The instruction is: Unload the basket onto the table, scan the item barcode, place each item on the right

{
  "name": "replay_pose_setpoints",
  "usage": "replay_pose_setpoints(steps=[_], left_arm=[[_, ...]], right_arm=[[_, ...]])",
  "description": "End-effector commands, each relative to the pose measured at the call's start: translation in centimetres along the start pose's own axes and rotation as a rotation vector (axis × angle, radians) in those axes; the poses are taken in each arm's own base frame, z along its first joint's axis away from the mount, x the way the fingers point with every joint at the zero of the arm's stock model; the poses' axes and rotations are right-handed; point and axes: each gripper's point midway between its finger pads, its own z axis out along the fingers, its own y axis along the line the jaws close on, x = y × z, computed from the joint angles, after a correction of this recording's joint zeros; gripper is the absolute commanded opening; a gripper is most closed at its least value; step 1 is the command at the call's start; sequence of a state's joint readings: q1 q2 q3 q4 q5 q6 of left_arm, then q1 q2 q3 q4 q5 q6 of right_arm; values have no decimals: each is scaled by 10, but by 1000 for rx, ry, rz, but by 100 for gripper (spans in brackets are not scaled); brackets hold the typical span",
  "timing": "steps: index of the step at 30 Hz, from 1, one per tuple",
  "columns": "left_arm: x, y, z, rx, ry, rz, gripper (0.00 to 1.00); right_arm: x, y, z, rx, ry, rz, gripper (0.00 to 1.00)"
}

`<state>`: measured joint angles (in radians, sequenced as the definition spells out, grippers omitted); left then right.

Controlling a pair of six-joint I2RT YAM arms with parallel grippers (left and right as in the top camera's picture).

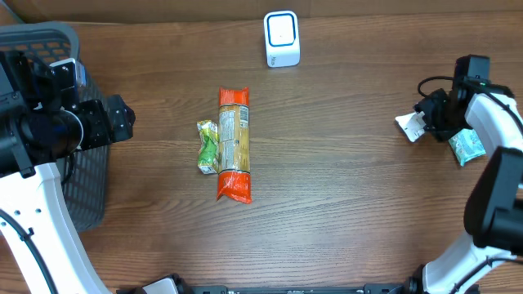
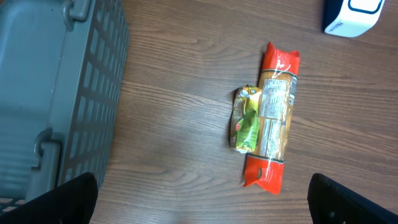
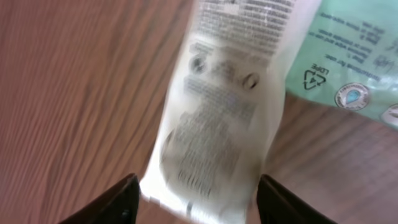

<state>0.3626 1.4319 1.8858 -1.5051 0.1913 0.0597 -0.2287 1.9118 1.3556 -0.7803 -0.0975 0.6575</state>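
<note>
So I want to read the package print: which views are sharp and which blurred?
Right wrist: the white packet is badly blurred, print unreadable; the green packet beside it is soft. Left wrist: sharp, evenly lit orange packet. Overhead: clear, no glare, but print too small to read.

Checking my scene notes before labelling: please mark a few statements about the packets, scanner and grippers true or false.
1. The orange packet and the green packet lie side by side, touching. True.
2. The scanner stands in the basket. False: it stands on the table, far from the basket.
3. The left gripper holds the orange packet. False: it is open and empty.
4. A white packet lies between the fingers of the right gripper. True.
5. A teal packet lies beside the white packet. True.
</note>
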Motion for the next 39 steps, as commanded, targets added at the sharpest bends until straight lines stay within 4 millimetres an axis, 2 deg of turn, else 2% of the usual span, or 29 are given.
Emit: replay_pose_setpoints(steps=[1,2,4,7,8,10,13,16,21,28,33,39], left_arm=[[-1,0,0,7,0,16,100],[-1,0,0,7,0,16,100],[-1,0,0,7,0,16,100],[-1,0,0,7,0,16,99],[-1,0,0,7,0,16,99],[-1,0,0,7,0,16,99],[-1,0,0,7,0,16,100],[-1,0,0,7,0,16,99],[-1,0,0,7,0,16,100],[-1,0,0,7,0,16,100],[-1,0,0,7,0,16,100],[-1,0,0,7,0,16,100]], right_arm=[[-14,36,-75,-138,-118,-132,69],[-12,40,-88,-155,-133,-156,74],[-5,49,-115,-190,-161,-200,90],[15,64,-153,-256,-195,-258,99],[20,67,-157,-269,-192,-271,99],[42,84,-166,-339,-153,-356,99],[83,109,-167,-422,-56,-448,99],[125,131,-154,-441,12,-548,99],[208,167,-125,-463,127,-725,98],[307,203,-61,-470,257,-795,91],[355,215,-31,-485,249,-881,89],[378,210,1,-400,149,-937,93]])
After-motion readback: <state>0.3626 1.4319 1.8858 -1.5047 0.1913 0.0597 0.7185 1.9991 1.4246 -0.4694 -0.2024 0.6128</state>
